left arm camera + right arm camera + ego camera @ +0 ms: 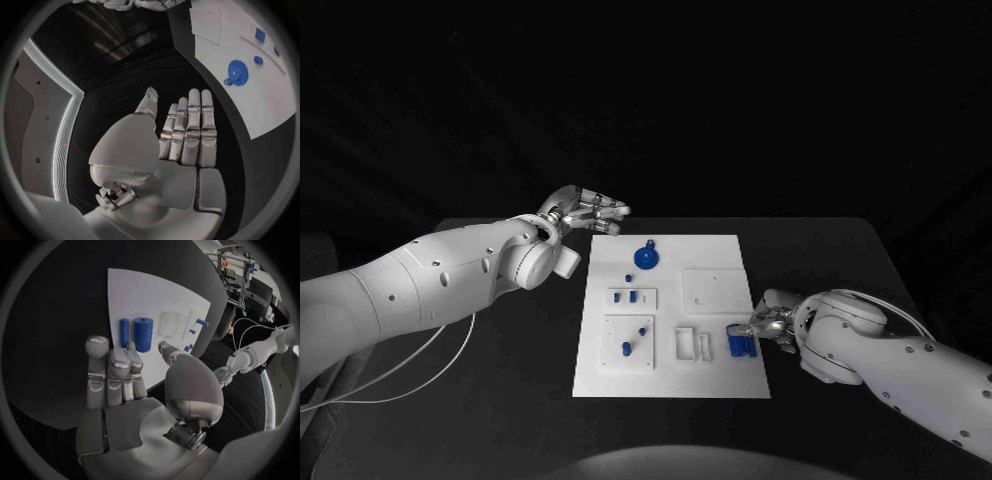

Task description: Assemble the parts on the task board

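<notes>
Barely started, I'd judge: parts (746, 343) lay loose at lower right of task board (711, 252) (gear (645, 259) upper middle). Right hand (770, 326) beside them, empty, fingers apart; left hand (589, 211) likewise.

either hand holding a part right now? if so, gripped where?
Nothing is held. The left hand is open flat, off the task board. The right hand hovers beside the blue cylinders with nothing in its fingers.
</notes>
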Controlling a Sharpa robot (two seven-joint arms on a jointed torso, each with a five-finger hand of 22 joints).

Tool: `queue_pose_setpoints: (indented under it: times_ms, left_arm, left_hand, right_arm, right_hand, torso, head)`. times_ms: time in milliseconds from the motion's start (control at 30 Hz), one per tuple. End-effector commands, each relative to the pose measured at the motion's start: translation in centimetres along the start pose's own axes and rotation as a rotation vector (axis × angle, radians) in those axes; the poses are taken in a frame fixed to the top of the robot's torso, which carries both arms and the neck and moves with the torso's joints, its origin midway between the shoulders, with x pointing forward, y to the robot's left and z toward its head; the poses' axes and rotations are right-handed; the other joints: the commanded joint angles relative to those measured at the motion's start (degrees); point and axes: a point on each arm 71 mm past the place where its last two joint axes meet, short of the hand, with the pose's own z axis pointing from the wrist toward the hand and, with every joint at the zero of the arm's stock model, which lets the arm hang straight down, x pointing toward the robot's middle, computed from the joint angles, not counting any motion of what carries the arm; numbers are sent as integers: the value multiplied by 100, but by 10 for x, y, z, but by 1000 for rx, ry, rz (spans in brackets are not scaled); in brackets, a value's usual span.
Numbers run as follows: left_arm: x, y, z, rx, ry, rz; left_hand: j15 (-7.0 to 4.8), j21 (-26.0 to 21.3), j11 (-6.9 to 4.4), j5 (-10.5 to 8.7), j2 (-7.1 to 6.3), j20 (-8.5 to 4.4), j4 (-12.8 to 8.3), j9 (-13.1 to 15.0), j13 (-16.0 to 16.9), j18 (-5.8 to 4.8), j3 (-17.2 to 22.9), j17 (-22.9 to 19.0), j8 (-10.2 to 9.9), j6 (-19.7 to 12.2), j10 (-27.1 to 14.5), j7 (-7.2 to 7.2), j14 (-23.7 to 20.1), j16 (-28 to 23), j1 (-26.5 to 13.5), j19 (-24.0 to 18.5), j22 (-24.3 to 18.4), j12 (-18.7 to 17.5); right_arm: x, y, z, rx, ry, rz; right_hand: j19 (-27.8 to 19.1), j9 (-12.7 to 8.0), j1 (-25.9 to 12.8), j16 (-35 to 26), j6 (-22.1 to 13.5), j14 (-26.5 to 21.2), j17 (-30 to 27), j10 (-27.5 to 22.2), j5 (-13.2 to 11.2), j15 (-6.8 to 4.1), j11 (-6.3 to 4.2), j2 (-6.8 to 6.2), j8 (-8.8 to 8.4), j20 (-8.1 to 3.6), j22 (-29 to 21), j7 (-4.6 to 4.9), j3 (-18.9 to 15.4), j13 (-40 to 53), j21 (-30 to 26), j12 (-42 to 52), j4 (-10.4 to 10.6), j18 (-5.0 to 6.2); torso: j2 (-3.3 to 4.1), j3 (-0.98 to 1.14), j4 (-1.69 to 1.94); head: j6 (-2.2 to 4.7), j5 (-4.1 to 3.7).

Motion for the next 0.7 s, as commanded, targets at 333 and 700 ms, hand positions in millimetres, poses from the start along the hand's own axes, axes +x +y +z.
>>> queue_pose_setpoints:
  times_ms: [333,700]
  left_arm:
    - [3,-1,0,7,22,-13]
    - [3,0,0,1,25,-14]
  left_hand:
    - [3,17,-15,-4,31,5,5,6,5,-46,-25,7,-10,-33,-48,17,-35,-10,-7,44,-33,-11]
    - [5,20,-10,-1,41,8,10,7,5,-43,-13,8,-9,-26,-55,24,-40,-10,0,52,-70,-11]
  right_arm:
    - [15,4,4,10,43,-52]
    - [25,7,8,19,42,-78]
  right_hand:
    - [286,111,70,-26,334,9,46,9,-11,0,-28,17,31,10,34,-89,-34,-30,3,-101,17,6]
    - [290,1018,147,-57,332,26,105,40,-11,-29,-64,89,-13,-28,94,-137,-41,-58,82,-148,-102,-40]
  torso:
    - [2,-3,-5]
    - [8,-3,-2]
  head:
    - [-46,23]
    - [-59,24]
